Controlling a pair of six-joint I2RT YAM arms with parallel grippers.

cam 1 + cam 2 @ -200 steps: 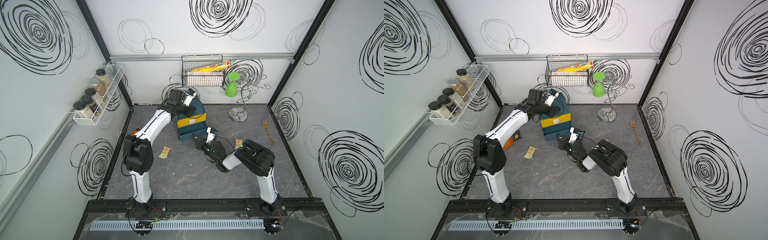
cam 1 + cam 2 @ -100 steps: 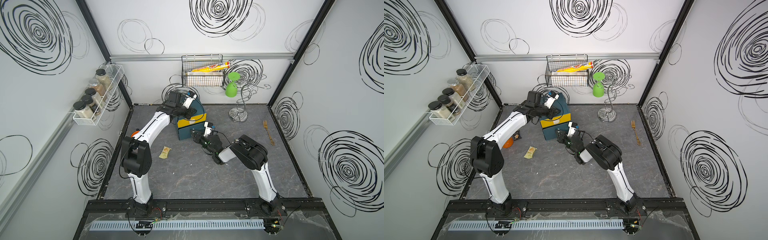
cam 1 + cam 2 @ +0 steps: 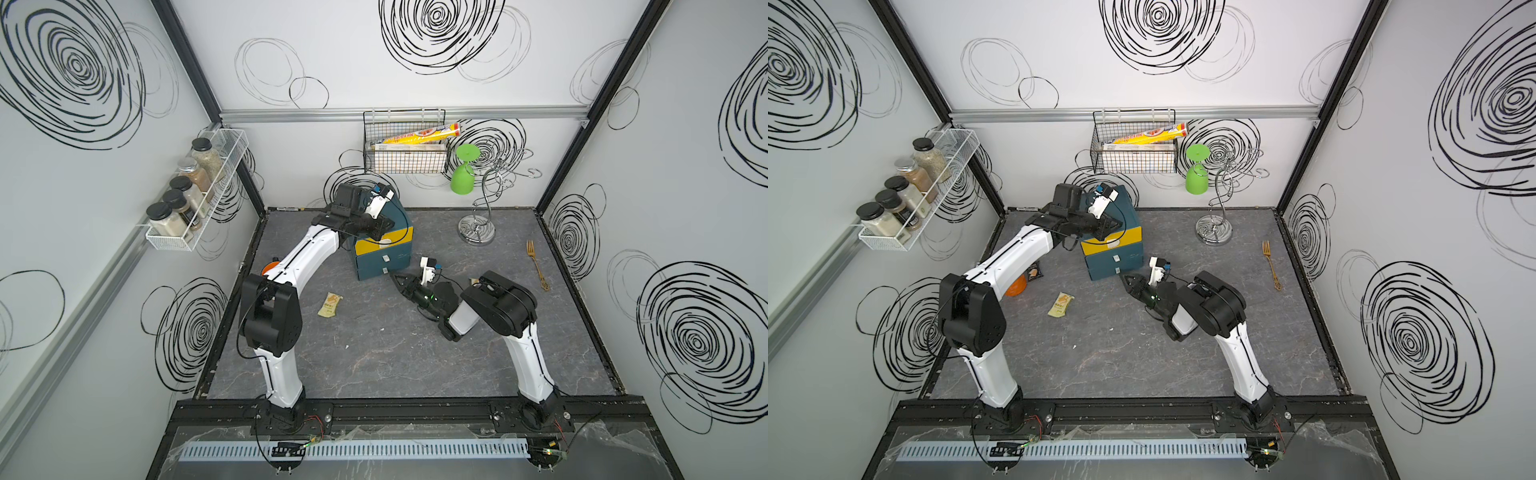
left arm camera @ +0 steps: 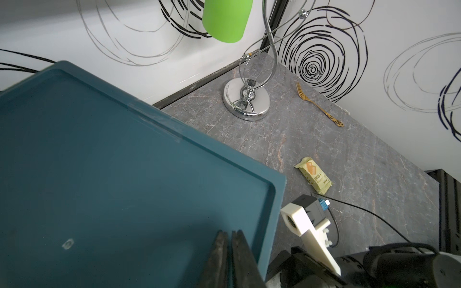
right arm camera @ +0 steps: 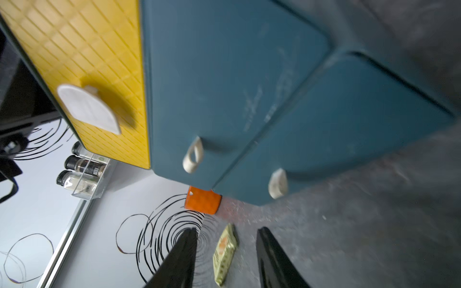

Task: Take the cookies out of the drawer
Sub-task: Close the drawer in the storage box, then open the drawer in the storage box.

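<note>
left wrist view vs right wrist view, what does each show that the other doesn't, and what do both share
Only the left wrist view: the top of the teal drawer unit, the shut left gripper over it, the green cup on the chrome stand, the gold fork, and a pale yellow cookie packet beside the right arm.
Only the right wrist view: the yellow drawer front, two teal drawer fronts, spice jars, an orange object, the open right gripper, and a different cookie packet beyond it.
Both: the drawer unit and the grey table.
</note>
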